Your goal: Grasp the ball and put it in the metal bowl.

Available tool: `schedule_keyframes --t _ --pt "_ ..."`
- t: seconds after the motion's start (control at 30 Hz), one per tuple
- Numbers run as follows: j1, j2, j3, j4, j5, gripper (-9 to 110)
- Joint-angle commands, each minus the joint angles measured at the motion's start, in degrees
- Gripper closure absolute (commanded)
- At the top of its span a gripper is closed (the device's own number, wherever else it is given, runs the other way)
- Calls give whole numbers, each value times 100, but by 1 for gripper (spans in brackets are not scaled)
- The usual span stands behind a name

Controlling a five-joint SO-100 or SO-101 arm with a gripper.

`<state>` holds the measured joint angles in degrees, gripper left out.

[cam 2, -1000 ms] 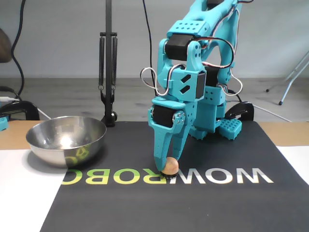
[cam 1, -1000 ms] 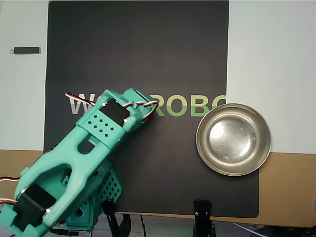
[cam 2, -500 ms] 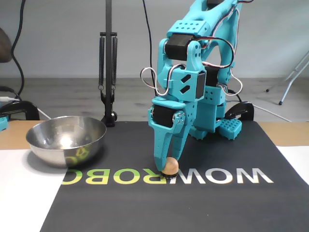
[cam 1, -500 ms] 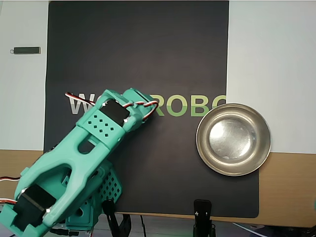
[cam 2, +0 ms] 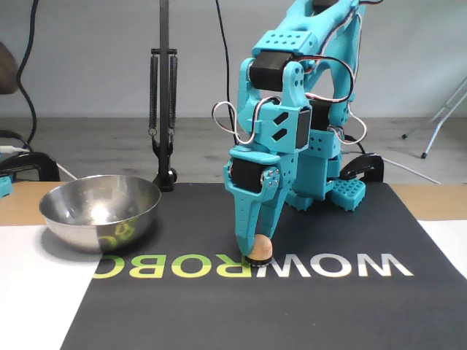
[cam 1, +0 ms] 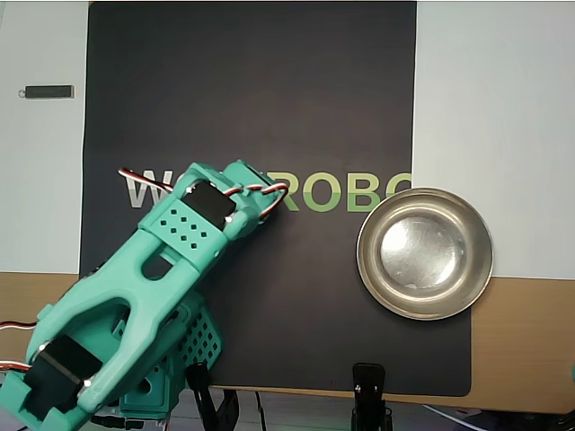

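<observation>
Fixed view: teal gripper (cam 2: 253,254) points straight down at the black mat (cam 2: 306,306), fingers closed narrow around the peach-orange ball (cam 2: 260,249) — ball sits on the mat at the lettering, between the green and white letters. Metal bowl (cam 2: 100,211) is well apart to the left, at the mat's edge, with no ball inside. Overhead view: the arm (cam 1: 171,269) covers the ball and fingertips; bowl (cam 1: 425,253) lies at right, straddling mat edge and white sheet. Small dark bar (cam 1: 48,92) far left on the white sheet.
</observation>
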<state>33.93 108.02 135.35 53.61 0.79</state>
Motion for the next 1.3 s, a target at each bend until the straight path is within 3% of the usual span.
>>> schedule_keyframes --t 0.0,1.1,1.27 --pt "-44 26 -97 -18 -18 67" --pt "0 79 -668 70 -18 67" --pt "9 79 -1116 650 -18 67"
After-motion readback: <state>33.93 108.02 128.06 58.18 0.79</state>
